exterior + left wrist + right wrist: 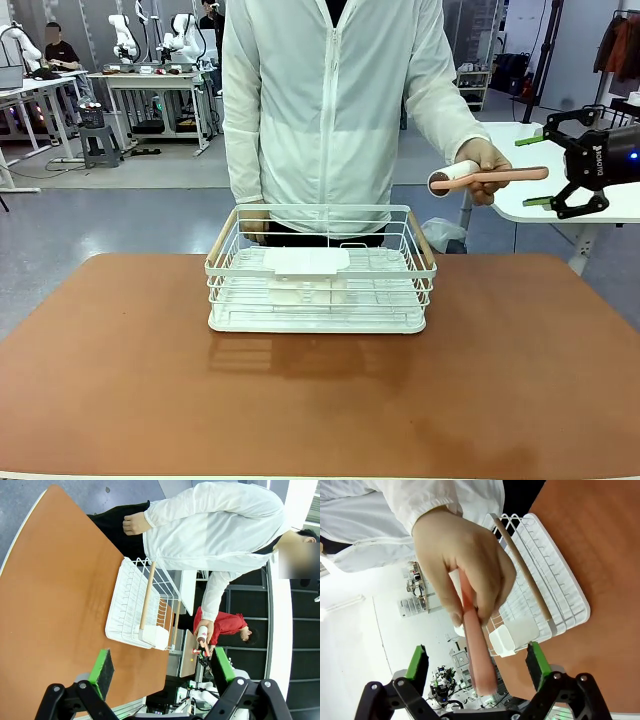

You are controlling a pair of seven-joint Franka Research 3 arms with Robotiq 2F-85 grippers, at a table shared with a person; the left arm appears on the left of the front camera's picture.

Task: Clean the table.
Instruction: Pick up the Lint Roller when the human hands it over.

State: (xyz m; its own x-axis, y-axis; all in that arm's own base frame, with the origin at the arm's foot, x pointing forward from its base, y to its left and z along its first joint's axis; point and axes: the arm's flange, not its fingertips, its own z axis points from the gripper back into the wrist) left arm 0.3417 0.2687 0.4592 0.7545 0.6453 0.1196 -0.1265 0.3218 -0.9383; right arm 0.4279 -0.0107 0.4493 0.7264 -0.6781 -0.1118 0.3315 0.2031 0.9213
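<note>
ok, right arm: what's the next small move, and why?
Probably close the right gripper on the lint roller's pink handle. Its jaws stand open with the handle's free end lying between the green pads, untouched. The person's hand holds the handle farther up, near the roller end, so the free end looks offered for the taking.

Left jaws: spread wide, nothing between the green pads (102, 672).
Worktop (55, 605): terracotta, stretching ahead of the jaws.
Rack (131, 611): white wire, wooden handles, on the worktop ahead of the jaws, well apart.
Person (215, 525): white jacket, beyond the rack; one hand (207, 628) holds a roller (201, 640).
</note>
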